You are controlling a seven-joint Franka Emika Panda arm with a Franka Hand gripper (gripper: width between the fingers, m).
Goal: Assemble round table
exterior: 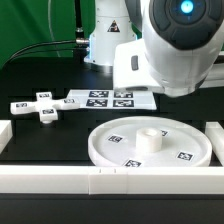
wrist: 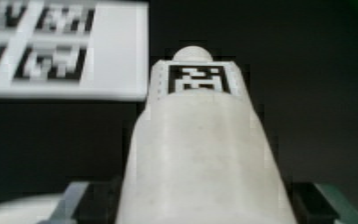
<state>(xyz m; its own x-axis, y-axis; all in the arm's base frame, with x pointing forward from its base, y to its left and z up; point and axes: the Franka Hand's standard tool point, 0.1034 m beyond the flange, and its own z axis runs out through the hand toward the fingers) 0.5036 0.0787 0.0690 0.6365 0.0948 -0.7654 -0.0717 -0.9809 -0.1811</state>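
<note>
the gripper (wrist: 194, 200) is closed around the post (wrist: 197, 120) near the marker board (wrist: 51, 50) at the middle of the table (exterior: 50, 135), and it likely does best to centre the post over the hub (exterior: 150, 138) of the round disc (exterior: 118, 133), by the table's near edge, before lowering.

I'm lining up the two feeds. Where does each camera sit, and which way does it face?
Exterior view: off the arm, opposite the robot base, facing it over the disc; the base and the blurred arm show.
Wrist view: on the wrist, looking along the gripper and the post it holds; only its fingers show.
Shared: the marker board.
</note>
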